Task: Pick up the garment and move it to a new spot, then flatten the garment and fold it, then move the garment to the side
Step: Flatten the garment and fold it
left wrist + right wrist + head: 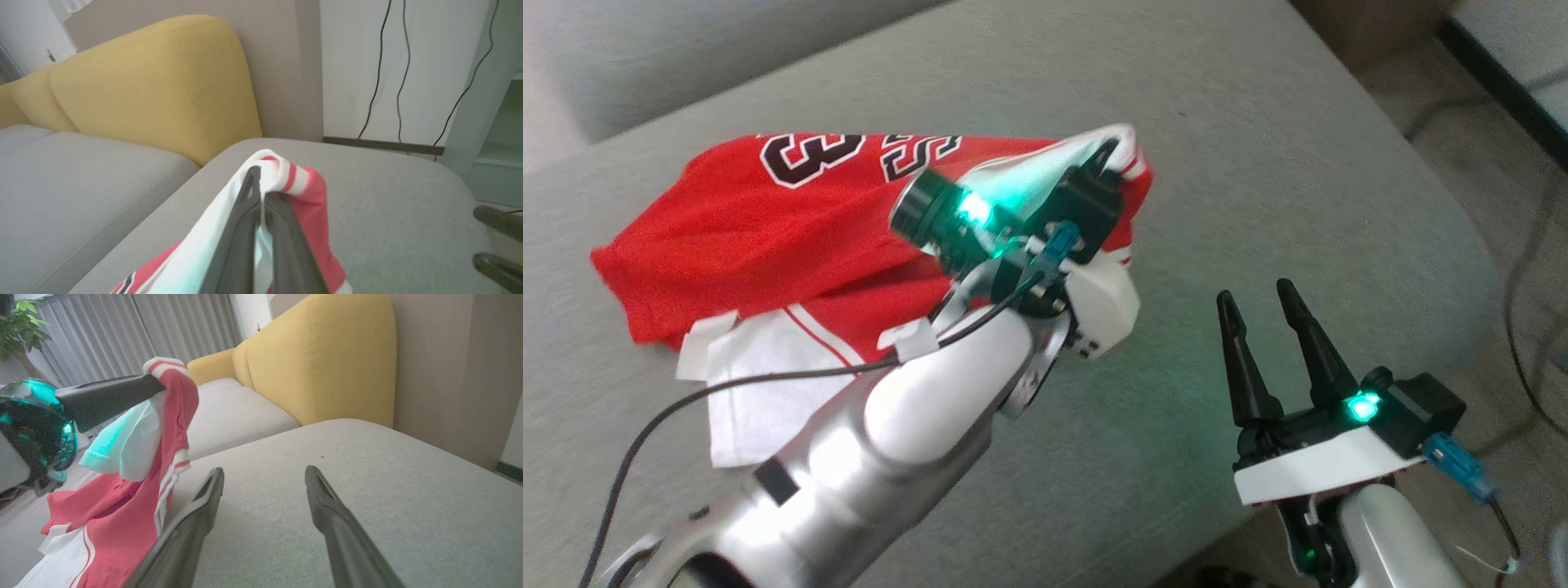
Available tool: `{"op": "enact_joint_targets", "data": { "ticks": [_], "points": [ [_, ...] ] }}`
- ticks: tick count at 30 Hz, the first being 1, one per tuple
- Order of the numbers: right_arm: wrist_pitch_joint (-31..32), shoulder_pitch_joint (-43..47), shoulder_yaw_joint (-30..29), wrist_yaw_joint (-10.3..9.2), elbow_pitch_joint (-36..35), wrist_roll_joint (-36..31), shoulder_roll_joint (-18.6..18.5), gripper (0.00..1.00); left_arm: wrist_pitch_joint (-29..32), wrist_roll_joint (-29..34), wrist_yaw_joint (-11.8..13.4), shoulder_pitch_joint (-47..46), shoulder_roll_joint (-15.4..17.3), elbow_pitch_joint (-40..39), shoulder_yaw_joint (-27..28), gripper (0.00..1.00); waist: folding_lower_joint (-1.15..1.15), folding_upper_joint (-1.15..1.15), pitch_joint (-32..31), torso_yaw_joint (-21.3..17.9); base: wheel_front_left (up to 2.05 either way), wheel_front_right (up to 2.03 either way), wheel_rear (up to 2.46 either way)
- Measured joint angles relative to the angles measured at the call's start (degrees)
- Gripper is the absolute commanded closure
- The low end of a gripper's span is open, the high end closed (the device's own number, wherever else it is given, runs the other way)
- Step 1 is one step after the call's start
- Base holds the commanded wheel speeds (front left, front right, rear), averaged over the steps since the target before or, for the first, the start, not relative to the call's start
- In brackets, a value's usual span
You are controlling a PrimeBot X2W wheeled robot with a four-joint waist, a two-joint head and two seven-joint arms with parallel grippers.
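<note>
Between the tips of the left pincer (1112, 157), a white-and-red striped edge of the garment (768, 229) is pinched tight, the two dark fingers (241, 228) clenched together on the cloth and holding that corner up off the grey seat cushion (1258, 147). Behind and below the left pincer, the rest of the red jersey trails down toward its wrist and away to its left, the numbered red part resting on the cushion and a white part lying just beside the pale forearm (931, 408). Seen from the left wrist, cloth drapes over both sides of the closed fingers, white on one side and red on the other. To the right of the left pincer, apart from the cloth, the right pincer (1256, 294) hovers over the cushion, its fingers spread wide with nothing between them. Seen from the right wrist, the garment hangs off to the left of the right pincer, near its left finger, and a yellow backrest (327, 363) stands beyond its tips
</note>
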Motion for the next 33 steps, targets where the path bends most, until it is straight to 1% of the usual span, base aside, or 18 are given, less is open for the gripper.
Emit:
{"op": "enact_joint_targets", "data": {
  "ticks": [4,5,6,7,8,10,13,16,19,21,23,27,29,31,33],
  "points": [
    [0.0,0.0,0.5,0.00,-0.3,2.0,0.0,0.00,-4.0,0.0,-1.1,-3.3,-2.0,3.2,-1.1,1.00,0.00,0.00,2.1,-3.7,0.00,0.00,0.00],
    [0.0,0.0,0.5,0.00,-0.4,2.2,0.0,0.00,-5.1,-0.4,-1.6,-3.8,-2.3,3.5,-1.5,0.85,0.00,0.00,2.7,-4.4,0.00,0.00,0.00],
    [0.0,0.0,0.4,0.00,-0.4,2.2,0.0,0.00,-5.9,-1.4,-2.0,-4.0,-2.7,3.8,-1.8,0.65,0.00,0.00,3.2,-4.9,0.00,0.00,0.00],
    [0.0,0.0,0.4,0.00,-0.4,2.2,0.0,0.00,-6.7,-2.1,-2.3,-4.0,-2.9,4.2,-2.4,0.35,0.01,0.00,3.6,-5.3,0.00,0.00,0.00],
    [0.0,0.0,0.2,0.00,-0.4,2.2,0.0,0.00,-7.5,-2.7,-2.4,-3.9,-2.9,4.6,-3.0,0.00,0.01,0.00,3.9,-5.5,0.00,0.00,0.00],
    [0.0,0.0,-0.4,0.00,-0.4,2.1,0.0,0.00,-8.4,-6.6,-2.8,-3.2,-2.8,4.4,-3.8,0.00,0.01,0.00,4.2,-5.2,0.00,0.00,0.00],
    [0.0,-0.1,-0.9,0.00,-0.4,1.4,0.0,0.00,-8.9,-10.5,-2.8,-2.0,-2.9,3.7,-5.7,0.00,0.00,0.00,3.9,-3.8,0.00,0.00,0.00],
    [0.0,-0.1,-1.4,0.00,-0.4,0.3,0.0,0.00,-10.0,-12.6,-2.5,-1.4,-2.9,3.3,-6.9,0.00,0.00,0.00,3.6,-1.7,0.00,0.00,0.00],
    [0.0,-0.1,-2.2,0.00,-0.4,-0.5,0.0,0.00,-12.5,-13.3,-1.7,-0.7,-2.8,3.1,-6.8,0.00,0.00,0.00,3.0,0.6,0.00,0.00,0.00],
    [0.0,-0.1,-2.8,0.00,-0.4,-1.3,0.0,0.00,-14.4,-13.5,-0.8,1.2,-2.2,2.7,-6.3,0.00,0.00,0.00,2.4,2.1,0.00,0.00,0.00],
    [0.0,0.0,-3.4,0.00,-0.4,-2.5,0.0,0.00,-16.7,-13.6,0.3,4.1,-0.4,2.1,-5.4,0.00,0.00,0.00,1.7,3.6,0.00,0.00,0.00],
    [0.0,0.7,-5.7,0.00,-0.7,-5.4,0.0,0.00,-21.4,-14.3,4.0,11.2,5.5,0.7,-2.5,0.00,-0.01,0.00,0.1,6.6,0.00,0.00,0.00],
    [0.0,1.9,-7.1,0.00,-1.0,-6.8,0.0,0.00,-23.9,-15.1,5.4,14.8,7.8,-0.1,-0.9,0.00,-0.01,0.00,-0.7,8.2,0.00,0.00,0.00],
    [0.0,3.1,-8.3,0.00,-1.2,-8.3,0.0,0.00,-25.8,-15.3,6.3,18.0,9.6,-0.9,0.3,0.00,-0.02,0.00,-1.5,9.8,0.00,0.00,0.00],
    [0.0,3.7,-9.1,0.00,-1.2,-9.4,0.0,0.00,-27.1,-15.4,7.3,20.8,10.7,-1.7,1.9,0.00,-0.01,0.00,-2.2,11.4,0.00,0.00,0.00]
  ]
}}
